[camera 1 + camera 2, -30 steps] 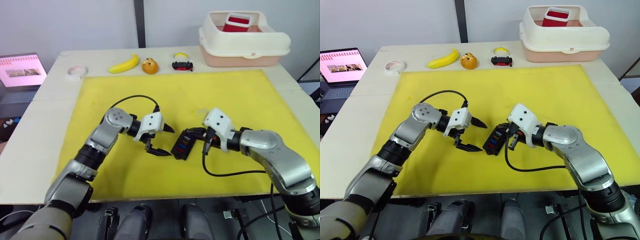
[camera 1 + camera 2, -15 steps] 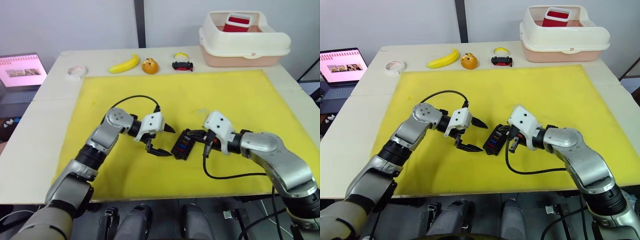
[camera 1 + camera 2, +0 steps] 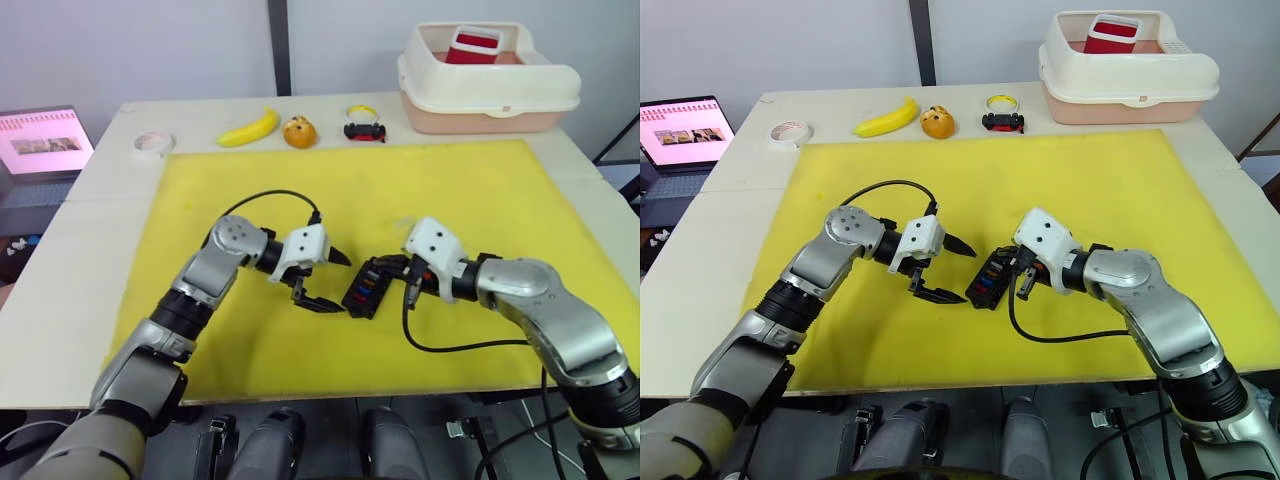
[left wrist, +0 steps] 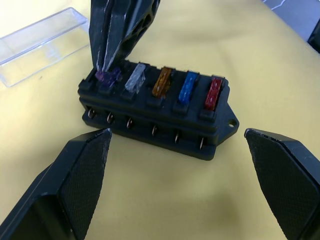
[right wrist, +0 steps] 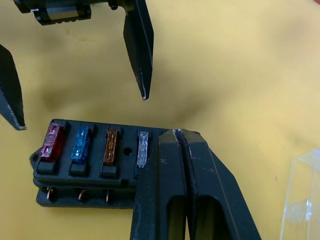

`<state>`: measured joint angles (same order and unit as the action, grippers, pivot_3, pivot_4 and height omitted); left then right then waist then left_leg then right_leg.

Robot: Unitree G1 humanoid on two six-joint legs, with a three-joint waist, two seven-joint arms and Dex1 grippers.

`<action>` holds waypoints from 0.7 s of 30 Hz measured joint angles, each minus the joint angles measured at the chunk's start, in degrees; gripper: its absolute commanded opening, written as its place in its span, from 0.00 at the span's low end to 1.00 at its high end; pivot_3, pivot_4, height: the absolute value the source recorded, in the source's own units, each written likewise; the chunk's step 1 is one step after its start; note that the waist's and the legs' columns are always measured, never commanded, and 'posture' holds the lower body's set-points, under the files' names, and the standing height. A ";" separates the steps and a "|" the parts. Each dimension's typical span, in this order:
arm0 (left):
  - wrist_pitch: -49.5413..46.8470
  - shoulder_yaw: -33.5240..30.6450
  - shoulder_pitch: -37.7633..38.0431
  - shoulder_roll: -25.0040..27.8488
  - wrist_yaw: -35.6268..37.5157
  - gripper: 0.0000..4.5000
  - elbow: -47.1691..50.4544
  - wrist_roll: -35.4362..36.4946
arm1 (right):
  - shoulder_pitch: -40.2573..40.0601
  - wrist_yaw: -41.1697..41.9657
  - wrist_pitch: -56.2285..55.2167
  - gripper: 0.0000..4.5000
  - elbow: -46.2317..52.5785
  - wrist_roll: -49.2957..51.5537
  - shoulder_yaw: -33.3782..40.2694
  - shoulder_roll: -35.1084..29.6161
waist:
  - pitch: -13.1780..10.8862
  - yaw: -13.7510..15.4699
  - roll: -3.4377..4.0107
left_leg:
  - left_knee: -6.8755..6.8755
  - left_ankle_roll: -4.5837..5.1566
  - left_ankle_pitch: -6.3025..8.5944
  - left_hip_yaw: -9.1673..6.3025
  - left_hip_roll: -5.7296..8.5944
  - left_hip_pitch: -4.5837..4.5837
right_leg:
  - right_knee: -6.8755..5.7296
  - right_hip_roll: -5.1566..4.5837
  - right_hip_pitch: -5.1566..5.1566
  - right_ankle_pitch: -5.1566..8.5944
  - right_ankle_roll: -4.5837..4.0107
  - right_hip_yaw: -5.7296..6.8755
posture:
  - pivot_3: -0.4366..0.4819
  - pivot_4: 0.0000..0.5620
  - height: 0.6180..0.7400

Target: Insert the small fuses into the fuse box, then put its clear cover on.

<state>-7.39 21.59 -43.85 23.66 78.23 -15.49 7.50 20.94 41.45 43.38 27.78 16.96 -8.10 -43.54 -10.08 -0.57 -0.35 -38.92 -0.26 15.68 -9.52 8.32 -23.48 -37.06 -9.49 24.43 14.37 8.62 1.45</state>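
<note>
While spread wide and empty, left gripper (image 3: 322, 282) waits beside fuse box (image 3: 368, 288) on yellow mat (image 3: 480, 190). Looks light, rigid, prone to skate; best braced by its side walls. Right gripper (image 4: 107, 60), closed, presses purple fuse (image 4: 108, 77) at its end slot; clear cover (image 4: 40, 44) nearby, probably thin, slick, edge-grip only.

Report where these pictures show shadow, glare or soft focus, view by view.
Left wrist view: the fuse box is sharp, while the left gripper's own fingers are soft, and the clear cover catches pale glints. Right wrist view: the right gripper's fingers loom dark and soft. Right eye view: even light, faint shadow under the left gripper.
</note>
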 measured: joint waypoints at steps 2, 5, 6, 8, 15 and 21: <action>-0.03 0.00 0.00 0.01 0.00 1.00 0.00 0.00 | 0.15 0.41 0.05 0.01 0.00 -0.03 -0.33 -0.06 | 0.00 -0.01 0.00 | 0.00 0.00 0.00 0.00 0.00 0.00 | 0.00 0.00 0.00 0.00 0.00 0.00 | 0.48 0.27 1.00; -0.06 0.00 0.00 0.03 -0.01 1.00 0.00 0.00 | 0.30 0.78 0.12 0.01 0.00 -0.04 -0.68 -0.22 | 0.00 -0.01 0.00 | 0.00 0.00 0.00 0.00 0.00 0.00 | 0.00 0.00 -0.01 0.00 0.00 0.00 | 0.48 0.27 1.00; -0.06 0.00 0.00 0.05 -0.01 1.00 0.01 0.00 | 0.30 1.05 0.17 0.01 0.00 -0.02 -0.74 -0.33 | 0.00 0.00 0.00 | 0.00 0.00 0.00 0.00 0.00 0.00 | 0.00 0.00 -0.01 0.00 0.00 0.00 | 0.48 0.27 1.00; -0.06 0.00 0.00 0.05 -0.02 1.00 0.00 0.00 | 0.32 1.48 0.39 0.01 0.13 -0.01 -0.85 -0.57 | 0.01 0.01 0.00 | 0.00 0.00 0.00 0.00 0.00 0.01 | 0.00 0.00 -0.01 0.00 0.00 0.00 | 0.48 0.27 1.00; -0.06 0.00 0.00 0.00 -0.02 1.00 0.00 0.00 | 0.77 1.53 1.20 0.01 -0.78 -0.01 -0.85 -0.75 | 0.03 0.12 -0.02 | -0.02 0.00 0.00 -0.01 0.00 0.03 | 0.00 0.00 -0.06 0.00 0.00 0.00 | 0.48 0.27 1.00; -0.17 0.00 0.00 -0.02 -0.02 1.00 0.00 0.00 | 0.95 1.30 1.33 0.01 -2.38 0.07 -0.33 -0.74 | 0.05 0.32 -0.03 | -0.05 0.00 0.00 -0.02 0.00 0.03 | 0.01 0.00 -0.09 0.00 0.00 0.01 | 0.48 0.27 1.00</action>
<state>-7.57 21.59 -43.85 23.64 78.21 -15.49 7.50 21.90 42.74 44.71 25.40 17.03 -8.43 -44.28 -10.04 -0.26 -0.38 -38.96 -0.26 15.68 -9.54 8.32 -23.45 -37.05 -9.49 24.34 14.37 8.62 1.46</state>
